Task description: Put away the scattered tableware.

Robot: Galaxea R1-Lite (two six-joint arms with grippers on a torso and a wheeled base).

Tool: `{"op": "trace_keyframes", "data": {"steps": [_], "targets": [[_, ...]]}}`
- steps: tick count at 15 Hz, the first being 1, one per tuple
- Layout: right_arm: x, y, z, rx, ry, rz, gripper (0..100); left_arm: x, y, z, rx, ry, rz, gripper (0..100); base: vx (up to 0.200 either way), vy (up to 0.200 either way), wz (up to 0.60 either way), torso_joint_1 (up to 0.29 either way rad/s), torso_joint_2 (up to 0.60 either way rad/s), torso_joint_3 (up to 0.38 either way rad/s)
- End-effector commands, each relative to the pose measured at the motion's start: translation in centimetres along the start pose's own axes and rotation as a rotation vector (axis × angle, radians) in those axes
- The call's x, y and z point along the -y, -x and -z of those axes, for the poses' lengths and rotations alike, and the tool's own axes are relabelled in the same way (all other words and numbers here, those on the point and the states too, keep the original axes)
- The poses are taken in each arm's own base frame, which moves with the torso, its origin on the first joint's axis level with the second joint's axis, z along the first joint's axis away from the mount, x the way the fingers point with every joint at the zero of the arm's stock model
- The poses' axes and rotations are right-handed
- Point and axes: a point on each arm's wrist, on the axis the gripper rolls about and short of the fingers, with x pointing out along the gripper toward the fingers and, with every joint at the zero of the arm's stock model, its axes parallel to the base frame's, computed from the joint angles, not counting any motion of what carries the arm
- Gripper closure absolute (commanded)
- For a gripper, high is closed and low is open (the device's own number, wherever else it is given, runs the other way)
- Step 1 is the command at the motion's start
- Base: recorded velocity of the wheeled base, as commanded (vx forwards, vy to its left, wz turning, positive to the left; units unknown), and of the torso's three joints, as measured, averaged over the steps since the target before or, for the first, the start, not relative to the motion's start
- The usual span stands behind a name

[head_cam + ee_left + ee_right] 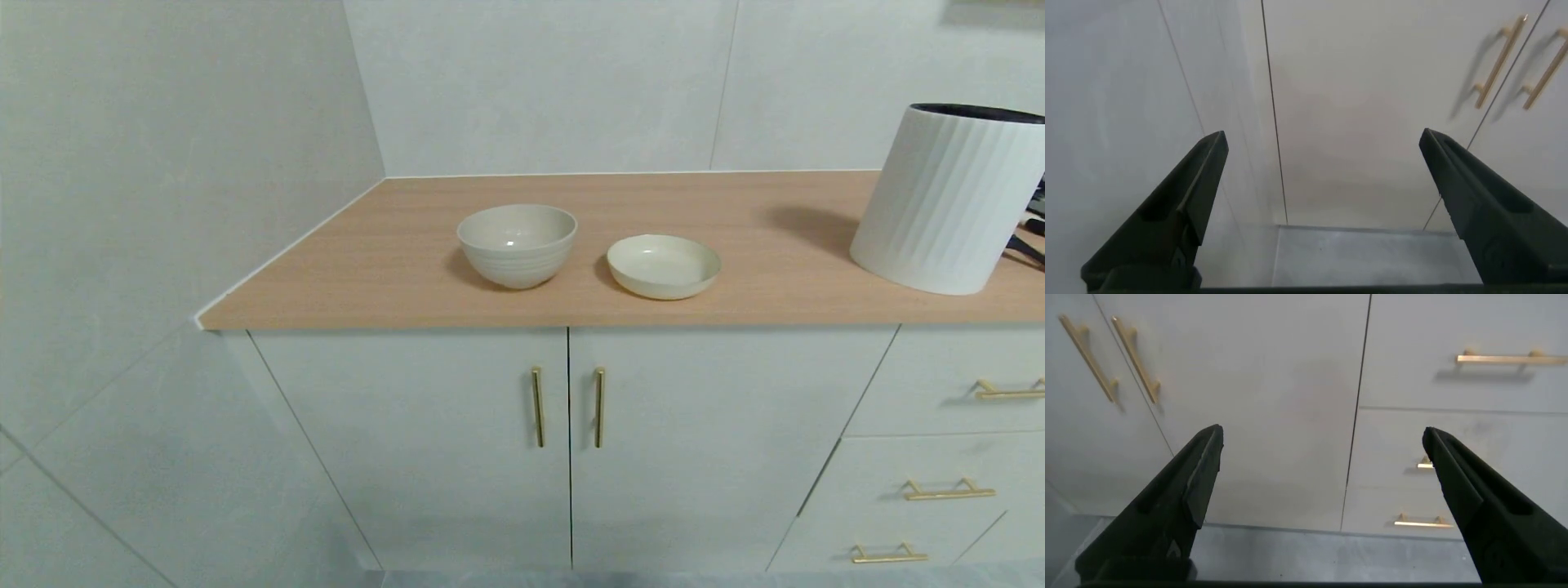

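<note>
Bowl (517,243), deep and ribbed, stands upright on the wooden desk (735,204), toward its left part, where the desk meets the tiled wall (163,163). Just to the right of the bowl, near it but not touching, sits a shallow cream dish (663,265), also upright. Well apart from the dish, at the right end of the desk, stands a tall white ribbed container (939,204) with a dark rim.

Below the desk, two pale cabinet doors (424,441) are shut. Their gold door handles (537,406) hang upright side by side at the middle seam. To the right of the doors is a stack of drawers (939,457), each with a level gold drawer handle (947,491).

The left end effector (1323,139) is low in front of the left cabinet door. Its two dark fingers (1192,196) are spread wide with nothing between them, and a strip of grey floor (1355,253) shows beneath.

The right end effector (1322,431) is low in front of the seam between the right cabinet door and the drawers. Its fingers are also spread wide and grip nothing.
</note>
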Motion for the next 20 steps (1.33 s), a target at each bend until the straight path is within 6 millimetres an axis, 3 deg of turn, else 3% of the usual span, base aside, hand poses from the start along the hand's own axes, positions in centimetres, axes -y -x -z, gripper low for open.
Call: {"op": "trace_keyframes", "data": {"steps": [1, 9, 20], "targets": [[0.00, -0.01, 0.00, -0.001, 0.000, -0.001, 0, 0.00, -0.01, -0.01, -0.001, 0.000, -0.001, 0, 0.000, 0.000, 0.00, -0.168, 0.46, 0.300], [0.00, -0.01, 0.00, -0.001, 0.000, -0.001, 0, 0.00, -0.01, -0.01, -0.001, 0.000, -0.001, 0, 0.000, 0.000, 0.00, -0.121, 0.43, 0.306], [0.00, -0.01, 0.00, -0.001, -0.004, 0.002, 0, 0.00, -0.01, -0.01, -0.001, 0.000, -0.001, 0, 0.000, 0.000, 0.00, -0.008, 0.03, 0.015]]}}
